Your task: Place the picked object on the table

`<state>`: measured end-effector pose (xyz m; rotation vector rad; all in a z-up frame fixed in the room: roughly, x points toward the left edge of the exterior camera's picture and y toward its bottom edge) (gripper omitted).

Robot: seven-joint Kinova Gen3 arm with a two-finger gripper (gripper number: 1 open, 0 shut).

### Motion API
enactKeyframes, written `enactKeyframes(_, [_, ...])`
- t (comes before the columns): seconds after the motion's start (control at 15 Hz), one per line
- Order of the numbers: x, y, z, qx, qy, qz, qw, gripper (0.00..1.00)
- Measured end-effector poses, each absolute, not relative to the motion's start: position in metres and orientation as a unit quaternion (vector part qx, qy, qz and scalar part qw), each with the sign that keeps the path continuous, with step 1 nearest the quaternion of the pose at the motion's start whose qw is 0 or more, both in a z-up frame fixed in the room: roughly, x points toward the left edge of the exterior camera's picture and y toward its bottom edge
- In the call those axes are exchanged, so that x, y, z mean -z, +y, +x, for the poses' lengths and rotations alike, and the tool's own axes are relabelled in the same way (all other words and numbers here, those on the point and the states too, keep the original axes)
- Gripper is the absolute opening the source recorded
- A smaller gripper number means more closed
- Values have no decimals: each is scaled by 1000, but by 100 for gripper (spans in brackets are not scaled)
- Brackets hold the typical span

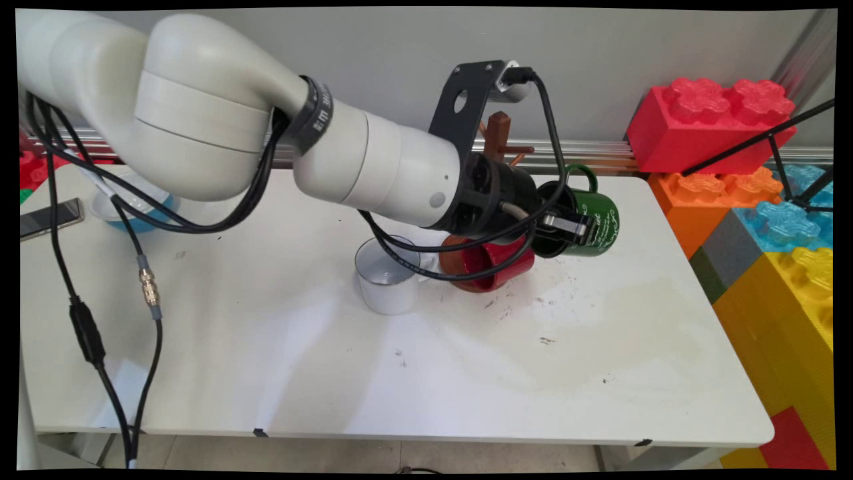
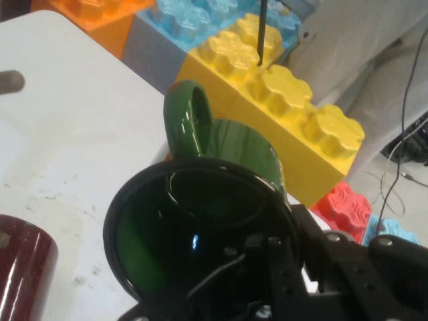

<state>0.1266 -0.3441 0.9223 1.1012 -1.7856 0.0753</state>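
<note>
My gripper (image 1: pixel 566 227) is shut on the rim of a green mug (image 1: pixel 595 223), one finger inside it and one outside. The mug hangs tilted on its side above the table's far right part, its handle (image 1: pixel 581 175) pointing up. The hand view looks into the mug's dark mouth (image 2: pixel 194 247), with the handle (image 2: pixel 188 120) above it and my gripper (image 2: pixel 284 257) at its right rim. Just below my wrist a red mug (image 1: pixel 490 265) hangs tilted on a mug tree, also seen as the red mug (image 2: pixel 23 271) at the lower left. Left of it stands a white mug (image 1: pixel 388 279).
The brown wooden mug tree (image 1: pixel 498 137) stands partly hidden behind my wrist. Big toy blocks, red (image 1: pixel 706 123), orange (image 1: pixel 713 197) and yellow (image 1: pixel 786 307), line the table's right side. A blue-and-white bowl (image 1: pixel 133 203) and a phone (image 1: pixel 50 218) lie far left.
</note>
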Motion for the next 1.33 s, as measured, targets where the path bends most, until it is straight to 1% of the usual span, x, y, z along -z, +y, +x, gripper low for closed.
enactKeyframes(0.6, [-946, -333, 134, -27, -796, 389, 463, 0])
enactKeyframes(0.67, [-947, -334, 136, -36, -802, 386, 454, 0])
enactKeyframes(0.93, [-955, -345, 151, -82, -841, 377, 380, 0])
enactKeyframes(1.33, [-984, -346, 158, -60, -878, 321, 349, 0])
